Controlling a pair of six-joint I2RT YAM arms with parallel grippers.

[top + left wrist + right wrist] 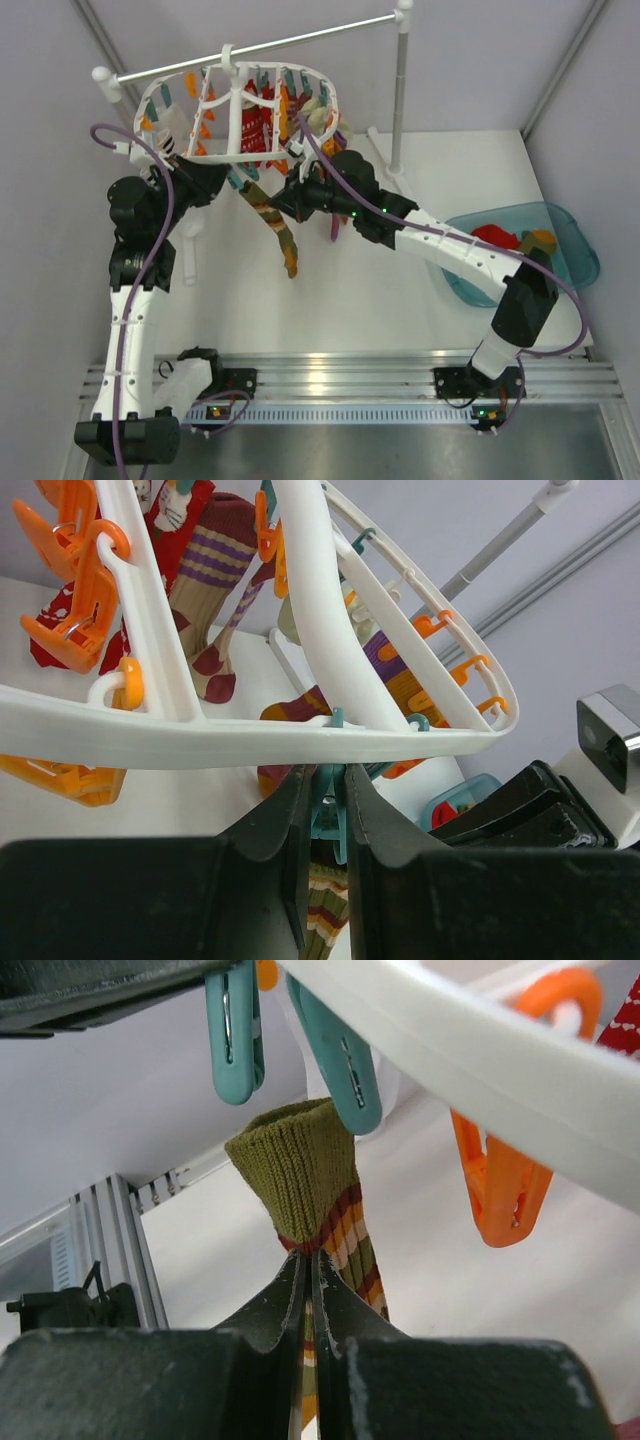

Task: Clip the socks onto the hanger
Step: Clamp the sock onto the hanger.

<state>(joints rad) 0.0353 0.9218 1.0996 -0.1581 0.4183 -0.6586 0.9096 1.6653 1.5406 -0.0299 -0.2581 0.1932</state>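
Left gripper [325, 780]: pressing together on the teal clip [328, 820], squeezing it just beneath the hanger [200, 740] rim.
Right gripper [308, 1265]: pinching the sock [300, 1175] tight just below its cuff, holding the cuff upright above the fingertips.
Sock: rising out of the right gripper, olive cuff reaching up just under the teal clip. Striped length hanging down past the fingers, below the hand.
Teal clip: hanging directly above the right gripper. Seemingly gaping in two halves either side of the cuff, though not showing clearly whether touching it.
Hanger: hanging over both grippers, its white rim passing just above the left fingertips. Carrying other socks on the far side, beyond both hands.
Orange clip [500, 1190]: dangling from the rim, up and to the right of the right gripper.
Blue bin [565, 235]: sitting well apart from both grippers, back beside the right arm's elbow.
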